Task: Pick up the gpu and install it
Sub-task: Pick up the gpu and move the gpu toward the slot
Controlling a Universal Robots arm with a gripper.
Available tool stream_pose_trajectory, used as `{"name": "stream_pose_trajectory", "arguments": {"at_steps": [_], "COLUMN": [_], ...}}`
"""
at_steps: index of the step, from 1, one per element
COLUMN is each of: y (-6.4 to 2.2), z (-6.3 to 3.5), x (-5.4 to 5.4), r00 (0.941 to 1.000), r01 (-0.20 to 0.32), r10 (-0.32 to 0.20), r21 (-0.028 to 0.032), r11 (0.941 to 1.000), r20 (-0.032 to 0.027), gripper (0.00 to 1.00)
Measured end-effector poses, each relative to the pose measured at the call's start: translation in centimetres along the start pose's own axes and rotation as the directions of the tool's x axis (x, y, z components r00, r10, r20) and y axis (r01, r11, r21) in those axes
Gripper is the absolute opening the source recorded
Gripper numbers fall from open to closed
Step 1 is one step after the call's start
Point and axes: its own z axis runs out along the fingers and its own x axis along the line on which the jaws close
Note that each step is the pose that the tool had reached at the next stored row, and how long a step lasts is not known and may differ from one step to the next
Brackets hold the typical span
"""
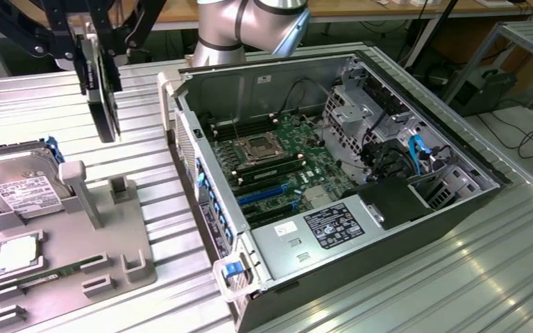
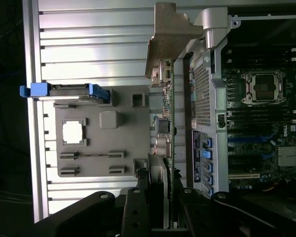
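So the end effector (image 1: 100, 50) is pinching the gpu (image 1: 105, 104) by its two flat sides. The card hangs on edge in the air over the ribbed tabletop (image 1: 141, 104), at the exterior view's left of the open PC case (image 1: 433, 236) and clear of it.

The exterior view gives you the whole layout. There's a grey holder tray (image 1: 81, 229) with the hard drive (image 1: 21, 184), a CPU chip (image 1: 17, 253) and a memory stick (image 1: 58, 270) on it, plus the motherboard (image 1: 280, 156) lying inside the case.

The wrist view fills in what that one can't. It looks straight down the card's thin edge, so you see the pale end bracket (image 2: 170, 34) at the far end and some metal connectors (image 2: 161, 126) behind it. The card sits between the tray and the case wall, roughly parallel to that wall.

Writing-wise, the drive's white label and the black sticker (image 1: 334, 225) on the power supply both have print, but it's too small to read. In the wrist view there's white lettering (image 2: 284, 129) on the motherboard that looks like DELL, though I'm not sure.
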Motion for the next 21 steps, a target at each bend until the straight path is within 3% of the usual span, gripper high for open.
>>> {"name": "stream_pose_trajectory", "arguments": {"at_steps": [21], "y": [0.06], "z": [0.02], "x": [-1.6], "r00": [1.0000], "r01": [0.000], "r10": [0.000], "r21": [0.0000], "r11": [1.0000], "r20": [0.0000], "gripper": [0.28]}}
